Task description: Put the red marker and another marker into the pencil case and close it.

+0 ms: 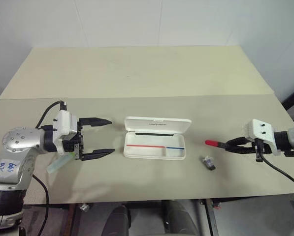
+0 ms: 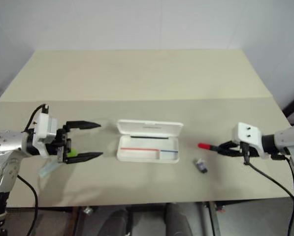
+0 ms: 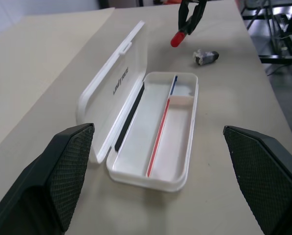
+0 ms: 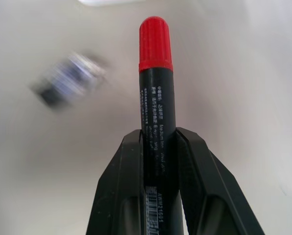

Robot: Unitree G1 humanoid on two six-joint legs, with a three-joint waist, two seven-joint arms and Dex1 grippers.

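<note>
A bare test room or laboratory is indicated. Plain white walls (image 1: 137, 22) are seen beyond the far edge of a beige surface (image 1: 147, 69), well ahead of the left claw (image 1: 103, 137). Black frame legs (image 3: 270, 19) and cables (image 1: 279, 172) are visible beside the right claw (image 1: 230, 145).
</note>
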